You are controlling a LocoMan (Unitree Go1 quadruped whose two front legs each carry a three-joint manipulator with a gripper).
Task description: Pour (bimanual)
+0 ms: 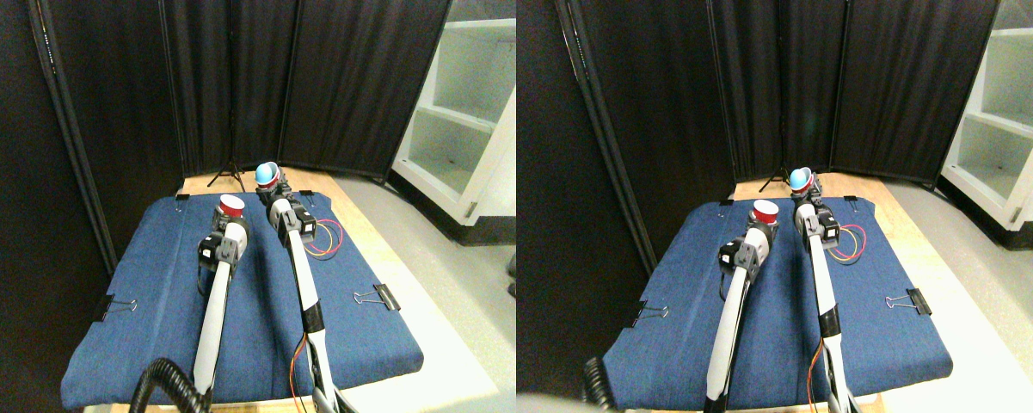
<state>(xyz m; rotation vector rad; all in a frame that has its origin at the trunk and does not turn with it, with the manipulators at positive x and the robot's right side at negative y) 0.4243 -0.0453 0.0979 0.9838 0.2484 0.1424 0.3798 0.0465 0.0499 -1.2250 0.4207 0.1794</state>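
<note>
Both arms reach forward over the bench (378, 245), which is covered by a blue cloth (155, 292) held at its edges with binder clips (378, 298). The left hand (228, 219) is clamped on a red cup (231, 204), held upright above the far middle of the cloth; the right hand (272, 191) grips a blue cup (265, 175), tilted with its mouth turned toward the left, just beyond and to the right of the red cup and a little higher. Loose coloured wires (327, 239) lie on the cloth beside the right arm, black curtains (249, 77) close off the back, and a white shelf unit (460, 120) stands off to the right.
</note>
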